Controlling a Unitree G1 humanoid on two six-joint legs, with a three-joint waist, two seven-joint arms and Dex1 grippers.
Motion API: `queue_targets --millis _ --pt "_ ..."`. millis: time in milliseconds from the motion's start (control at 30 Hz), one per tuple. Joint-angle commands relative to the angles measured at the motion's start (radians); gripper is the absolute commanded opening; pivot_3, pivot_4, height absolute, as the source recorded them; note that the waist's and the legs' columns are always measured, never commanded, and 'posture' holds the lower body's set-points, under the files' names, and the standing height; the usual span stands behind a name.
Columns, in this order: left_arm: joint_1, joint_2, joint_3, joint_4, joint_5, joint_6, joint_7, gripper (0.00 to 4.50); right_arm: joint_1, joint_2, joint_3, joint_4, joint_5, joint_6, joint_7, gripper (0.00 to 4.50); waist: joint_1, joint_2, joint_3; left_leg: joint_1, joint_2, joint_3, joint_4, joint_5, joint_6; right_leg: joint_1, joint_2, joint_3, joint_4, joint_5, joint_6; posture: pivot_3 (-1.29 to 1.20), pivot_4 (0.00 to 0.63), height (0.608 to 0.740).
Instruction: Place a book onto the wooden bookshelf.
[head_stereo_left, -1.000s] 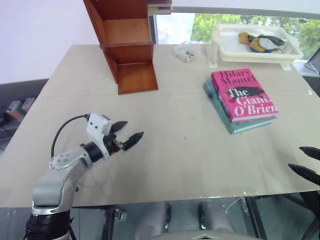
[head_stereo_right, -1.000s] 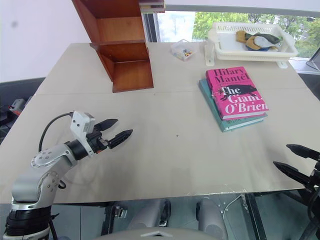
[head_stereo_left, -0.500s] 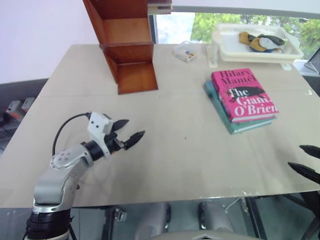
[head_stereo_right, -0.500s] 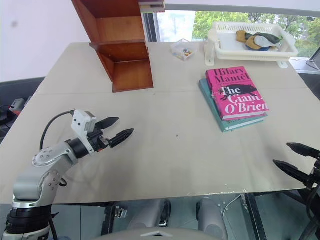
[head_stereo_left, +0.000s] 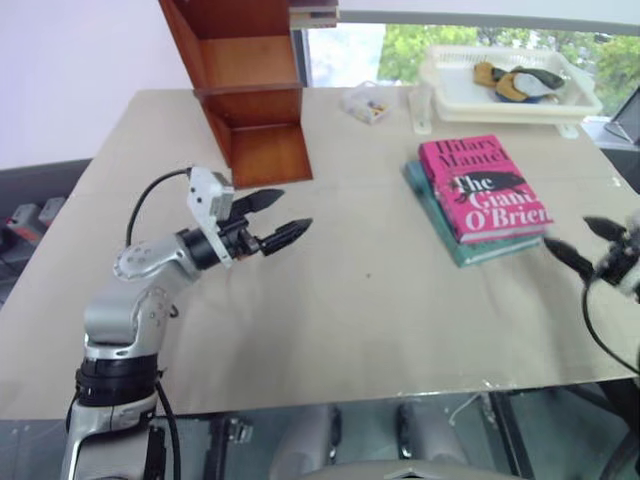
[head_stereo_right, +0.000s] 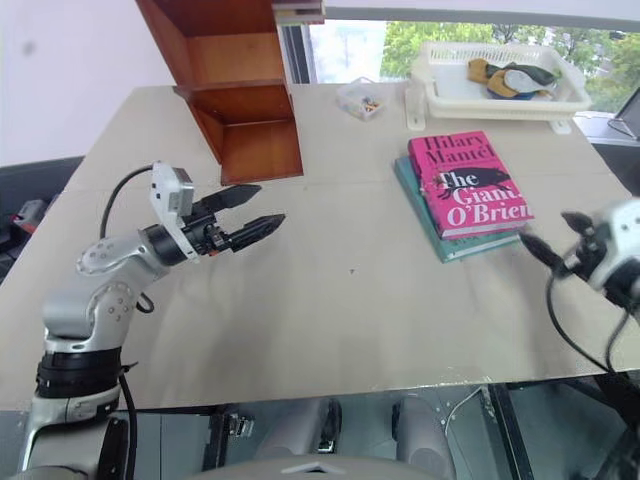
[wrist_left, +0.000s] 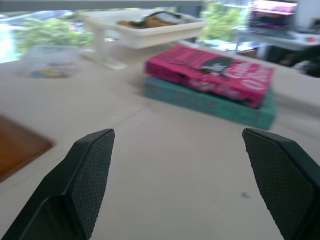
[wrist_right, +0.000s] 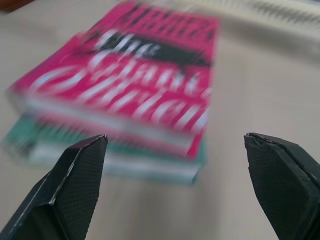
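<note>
The bright pink book (head_stereo_left: 483, 187) lies flat on a teal book (head_stereo_left: 470, 252) at the table's right side. The reddish-brown wooden bookshelf (head_stereo_left: 255, 90) stands at the far left of the table. My right gripper (head_stereo_left: 570, 233) hovers open just off the pink book's near right corner, pointing at it, with nothing between its fingers. In the right wrist view the book (wrist_right: 145, 75) lies close ahead between the spread fingers (wrist_right: 70, 190). My left gripper (head_stereo_left: 290, 212) is open and empty over the table's left half, pointing right toward the books (wrist_left: 210, 70).
A white plastic tray (head_stereo_left: 462, 103) holding a few small items sits at the far right, behind the books. A small clear box (head_stereo_left: 368, 103) stands between the tray and the shelf. The table's front edge (head_stereo_left: 330, 395) runs near me.
My right gripper has come forward from the table's front right edge up to the books. My left gripper has risen and shifted toward the table's middle. Both stay open.
</note>
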Motion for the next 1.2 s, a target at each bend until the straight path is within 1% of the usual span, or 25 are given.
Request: queue_targets --millis 33,167,233,300,367,467,533,700,833,1033,1133,1200 --pt "-0.058 0.046 -0.001 0.005 -0.090 0.022 -0.146 4.38 -0.213 0.040 0.009 0.132 -0.079 -0.019 -0.243 4.50 -0.001 0.000 0.000 -0.003 0.000 0.000 0.000 0.000 0.000 -0.003 0.000 0.000 0.001 0.000 0.000 0.00 0.150 0.740" --pt "-0.078 0.101 -0.006 0.029 -0.124 0.005 -0.293 4.38 -0.462 0.068 -0.013 0.446 -0.141 -0.107 -0.456 4.50 -0.009 -0.001 0.001 -0.004 -0.001 0.002 -0.001 0.000 0.000 -0.005 0.005 0.001 0.001 0.000 0.000 0.00 0.150 0.740" --pt "-0.094 0.114 -0.008 0.052 -0.118 -0.008 -0.317 4.38 -0.587 0.058 -0.034 0.645 -0.140 -0.132 -0.535 4.50 -0.010 -0.001 0.001 -0.004 -0.001 0.002 -0.002 0.000 0.000 -0.005 0.005 0.001 0.000 0.000 0.000 0.00 0.150 0.740" --pt "-0.111 0.116 -0.012 0.075 -0.101 -0.026 -0.324 4.38 -0.715 0.050 -0.079 0.843 -0.099 -0.136 -0.593 4.50 -0.015 -0.001 0.001 -0.005 -0.001 0.002 -0.003 0.000 0.000 -0.005 0.006 0.001 -0.002 0.000 0.000 0.00 0.150 0.740" --pt "-0.116 0.116 -0.019 0.082 -0.094 -0.034 -0.329 4.38 -0.818 0.045 -0.153 0.993 -0.016 -0.051 -0.587 4.50 -0.022 -0.001 0.002 -0.005 -0.001 0.003 -0.003 0.000 0.000 -0.005 0.006 0.001 -0.003 0.000 0.000 0.00 0.150 0.740" --pt "-0.106 0.115 -0.018 0.066 -0.096 -0.035 -0.326 4.38 -0.907 0.037 -0.241 1.126 0.079 0.072 -0.542 4.50 -0.027 -0.001 0.002 -0.005 0.000 0.003 -0.004 0.000 0.000 -0.005 0.007 0.002 -0.004 0.000 0.000 0.00 0.150 0.740" --pt "-0.090 0.115 -0.009 0.047 -0.099 -0.033 -0.312 4.38 -0.925 0.033 -0.269 1.167 0.106 0.115 -0.530 4.50 -0.034 -0.001 0.002 -0.005 0.001 0.004 -0.005 0.000 0.000 -0.005 0.008 0.002 -0.004 0.000 0.000 0.00 0.150 0.740" --pt "-0.036 0.126 0.018 -0.001 -0.111 -0.019 -0.280 4.38 -0.939 0.031 -0.238 1.189 0.094 0.201 -0.462 4.50 -0.041 -0.001 0.002 -0.005 0.001 0.004 -0.005 0.000 0.001 -0.005 0.007 0.003 -0.004 0.000 0.000 0.00 0.150 0.740" --pt "-0.003 0.118 0.011 -0.022 -0.092 -0.031 -0.250 4.38 -0.935 0.047 -0.220 1.190 0.096 0.299 -0.359 4.50 -0.044 0.000 0.002 -0.005 0.001 0.004 -0.005 0.000 0.001 -0.005 0.007 0.003 -0.003 0.000 0.000 0.00 0.150 0.740" --pt "-0.004 0.116 0.004 -0.021 -0.093 -0.035 -0.238 4.38 -0.925 0.084 -0.182 1.186 0.091 0.400 -0.222 4.50 -0.046 0.000 0.002 -0.004 0.001 0.004 -0.004 0.000 0.001 -0.005 0.008 0.003 -0.001 0.000 0.000 0.00 0.150 0.740" --pt "-0.002 0.119 0.005 -0.021 -0.091 -0.037 -0.234 4.38 -0.916 0.103 -0.148 1.176 0.079 0.436 -0.146 4.50 -0.046 0.000 0.002 -0.004 0.001 0.004 -0.004 0.000 0.001 -0.005 0.008 0.003 -0.001 0.000 0.000 0.00 0.150 0.740" --pt "0.000 0.120 0.006 -0.025 -0.092 -0.035 -0.230 4.38 -0.906 0.116 -0.106 1.160 0.060 0.459 -0.061 4.50 -0.046 0.000 0.002 -0.004 0.001 0.004 -0.004 0.000 0.001 -0.005 0.008 0.003 -0.002 0.000 0.000 0.00 0.150 0.740"
